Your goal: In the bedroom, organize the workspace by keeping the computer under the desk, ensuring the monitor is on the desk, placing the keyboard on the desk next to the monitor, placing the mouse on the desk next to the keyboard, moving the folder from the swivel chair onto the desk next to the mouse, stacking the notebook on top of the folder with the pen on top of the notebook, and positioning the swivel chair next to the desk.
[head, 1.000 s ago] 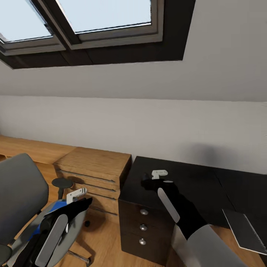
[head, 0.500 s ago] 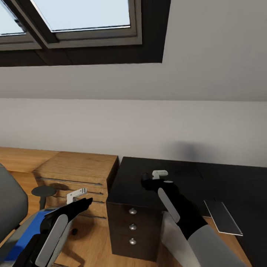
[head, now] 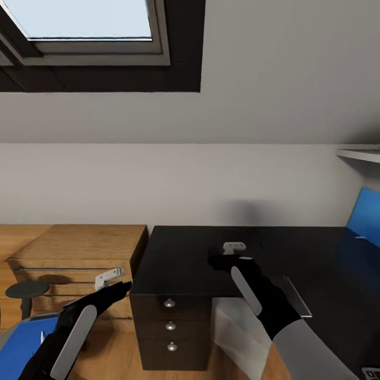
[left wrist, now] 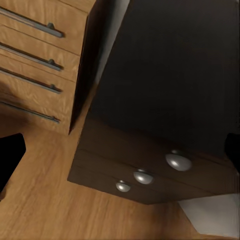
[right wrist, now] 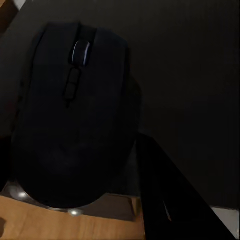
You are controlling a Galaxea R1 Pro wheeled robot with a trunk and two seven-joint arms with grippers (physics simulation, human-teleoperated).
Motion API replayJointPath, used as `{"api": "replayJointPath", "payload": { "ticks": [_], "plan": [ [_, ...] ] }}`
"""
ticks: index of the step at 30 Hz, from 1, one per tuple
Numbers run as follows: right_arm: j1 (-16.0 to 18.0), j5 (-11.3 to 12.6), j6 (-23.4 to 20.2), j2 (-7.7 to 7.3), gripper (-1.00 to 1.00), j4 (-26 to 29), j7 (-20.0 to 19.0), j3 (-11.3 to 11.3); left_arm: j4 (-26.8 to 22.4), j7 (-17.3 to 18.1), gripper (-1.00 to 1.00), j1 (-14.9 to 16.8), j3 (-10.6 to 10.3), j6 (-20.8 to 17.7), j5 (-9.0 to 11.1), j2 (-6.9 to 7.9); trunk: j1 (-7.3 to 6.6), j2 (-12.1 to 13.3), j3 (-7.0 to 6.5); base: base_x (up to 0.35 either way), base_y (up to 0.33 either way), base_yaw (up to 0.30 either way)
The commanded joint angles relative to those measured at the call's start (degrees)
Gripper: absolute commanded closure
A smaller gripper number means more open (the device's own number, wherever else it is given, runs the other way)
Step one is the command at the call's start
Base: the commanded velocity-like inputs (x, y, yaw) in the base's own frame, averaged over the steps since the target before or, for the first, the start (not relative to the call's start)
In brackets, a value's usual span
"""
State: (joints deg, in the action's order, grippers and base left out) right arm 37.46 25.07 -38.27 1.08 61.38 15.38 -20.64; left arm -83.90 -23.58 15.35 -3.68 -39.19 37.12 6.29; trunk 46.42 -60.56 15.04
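**Mouse in right gripper, over the dark cabinet, desk not yet reached**

The right gripper (head: 228, 258) hangs above the dark cabinet (head: 174, 264), the one with round knobs (head: 169, 303). The right wrist view has the mouse (right wrist: 75, 115) sitting between the fingers, so they look pinched on it; the contact itself is too dark to confirm. The left gripper (head: 113, 279) is out in front of the wooden drawer chest (head: 74, 248); whether its fingers are spread or pressed together cannot be told from these views.

Risks:
- Cabinet top and desk (head: 338, 279) top are both glossy black and adjoin. Releasing here likely puts the mouse on the wrong surface, not beside the keyboard.
- The mouse is rounded and smooth. A light pinch plus base motion could let it slip or rotate out.
- A thin grey slab (head: 295, 295) lies just beside the right forearm; a sweep toward the desk could knock it.
- The folder (head: 21, 338) is low by the left arm, close enough to get clipped.

Versus a second ago: the whole picture shifts, so the camera pans right, not the furniture. The swivel chair's back leaves the shot, less window shows, and the desk's blue back panel (head: 364, 216) and a shelf edge (head: 359, 154) come in. Both arms keep roughly the same pose.
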Motion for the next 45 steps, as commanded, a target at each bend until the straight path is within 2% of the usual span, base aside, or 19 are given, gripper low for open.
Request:
{"api": "replayJointPath", "payload": {
  "ticks": [1,11,15,16,19,20,22,23,27,28,31,35,38,45],
  "plan": [
    [0.1,0.8,-0.1,-0.04,1.00,0.0,0.7,-0.1,-0.1,-0.6,-1.00,0.0,-0.1,-0.1,0.6,0.09,0.01,-0.1,0.04,0.000,0.000,-0.280],
    [0.1,0.7,-0.1,-0.28,1.00,-0.4,0.7,0.0,-0.1,-0.6,-1.00,0.0,-0.2,-0.1,0.6,0.06,0.01,-0.1,-0.33,0.000,0.000,-0.280],
    [0.1,0.6,0.1,-0.33,1.00,-4.0,0.6,0.8,-0.1,-0.6,-1.00,0.0,-0.2,0.0,0.6,0.07,0.01,-0.1,-0.49,0.000,0.000,-0.280],
    [0.1,0.5,0.1,-1.63,1.00,-4.9,0.6,2.3,-0.1,-0.6,-1.00,0.0,-0.2,-0.1,0.6,0.07,0.01,-0.1,-0.52,0.000,0.000,-0.280],
    [0.1,0.5,0.1,-2.48,1.00,-5.0,0.6,2.5,-0.1,-0.6,-1.00,0.0,-0.2,-0.1,0.6,0.08,0.01,-0.1,-0.64,0.000,0.000,-0.280],
    [0.1,0.4,0.2,-3.59,1.00,-5.0,0.6,2.6,-0.1,-0.6,-1.00,0.0,-0.2,-0.1,0.6,0.08,0.01,-0.1,-0.68,0.000,0.000,-0.280],
    [0.1,0.4,0.2,-4.24,1.00,-5.2,0.6,2.6,-0.1,-0.6,-1.00,0.0,-0.2,-0.1,0.6,0.06,0.01,-0.1,-0.75,0.000,0.000,-0.280],
    [0.2,0.4,0.4,-6.66,1.00,-6.6,0.5,2.7,-0.2,-0.6,-1.00,0.0,-0.2,-0.1,0.6,0.11,0.01,-0.1,-0.79,0.000,0.000,-0.280],
    [0.2,0.5,1.1,-9.31,1.00,-8.5,0.5,2.7,-1.1,-0.6,-1.00,-0.1,-0.2,-0.1,0.6,0.12,0.01,-0.1,-0.96,0.000,0.000,-0.280],
    [0.2,0.5,1.8,-10.84,1.00,-10.1,0.5,2.7,-1.9,-0.6,-1.00,-0.7,-0.2,-0.1,0.6,0.13,0.01,-0.1,-1.00,0.000,0.000,-0.280],
    [0.2,0.0,2.1,-12.16,1.00,-10.8,0.5,2.7,-2.2,-0.6,-1.00,-0.9,-0.2,-0.1,0.6,0.12,0.01,-0.1,-1.13,0.000,0.000,-0.280],
    [0.2,-1.0,2.1,-13.23,1.00,-11.7,0.5,2.7,-2.2,-0.6,-1.00,-0.9,-0.2,-0.1,0.6,0.09,0.01,-0.1,-1.30,0.000,0.000,-0.280],
    [0.2,-1.6,2.1,-13.47,1.00,-12.5,0.6,2.7,-2.2,-0.6,-1.00,-0.9,-0.2,-0.1,0.6,0.10,0.01,-0.1,-1.43,0.000,0.000,-0.280],
    [0.2,-6.2,2.1,-13.38,1.00,-15.7,0.7,2.6,-2.3,-0.6,-1.00,-0.9,-0.3,-0.1,0.6,0.04,0.01,-0.1,-1.73,0.000,0.000,-0.280]
  ]
}}
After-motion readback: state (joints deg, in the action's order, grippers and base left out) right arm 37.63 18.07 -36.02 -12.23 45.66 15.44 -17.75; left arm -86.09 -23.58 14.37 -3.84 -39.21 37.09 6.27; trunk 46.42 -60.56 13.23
